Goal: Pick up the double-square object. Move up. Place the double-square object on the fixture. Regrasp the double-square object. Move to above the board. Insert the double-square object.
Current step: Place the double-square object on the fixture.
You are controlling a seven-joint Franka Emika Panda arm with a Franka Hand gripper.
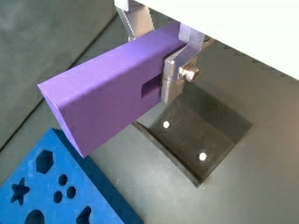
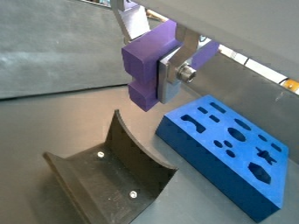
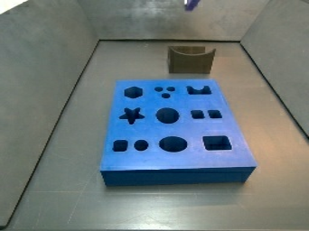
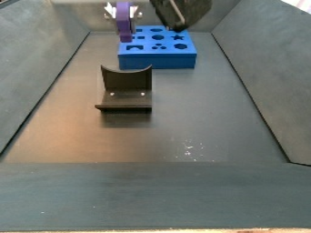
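Dark floor open; claw grips double-square object high above fixture.

One double-square object; one fixture; one board; one gripper above fixture

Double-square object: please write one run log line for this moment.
pincer: shut on double-square object | raised above fixture | fixture: vacant | board: holes unfilled

Between the gripper's brushed silver metal fingers sits the double-square object, smooth matt purple plastic. Below the gripper, the fixture looks dull and dark with pale screws; beside it, the board is matt blue.
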